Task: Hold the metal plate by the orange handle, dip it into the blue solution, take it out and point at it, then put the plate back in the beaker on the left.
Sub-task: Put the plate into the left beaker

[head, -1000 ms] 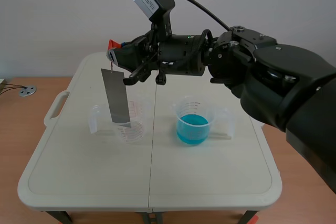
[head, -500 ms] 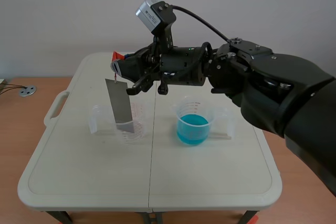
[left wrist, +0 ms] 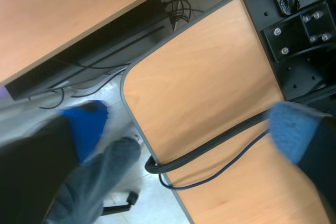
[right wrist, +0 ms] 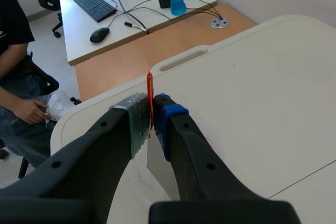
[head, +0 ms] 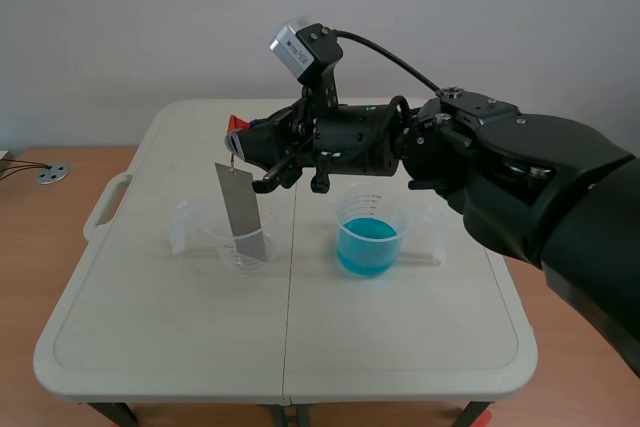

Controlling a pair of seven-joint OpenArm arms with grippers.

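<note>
The right gripper (right wrist: 151,120) is clamping its pads on the orange handle (right wrist: 149,90); the metal plate (head: 240,209) is hanging tilted, lower end inside the left beaker (head: 190,229), centre-left of the scene view. The left gripper (left wrist: 189,127) is holding its fingers apart, empty.

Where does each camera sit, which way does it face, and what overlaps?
Scene view: between the arms, facing across the white table; right end effector holds the metal plate in the left beaker.
Left wrist view: on the left arm, facing a wooden desk and cables; open left end effector shows.
Right wrist view: past its end effector, shut on the orange handle.
Shared: scene and right wrist show the handle.
</note>
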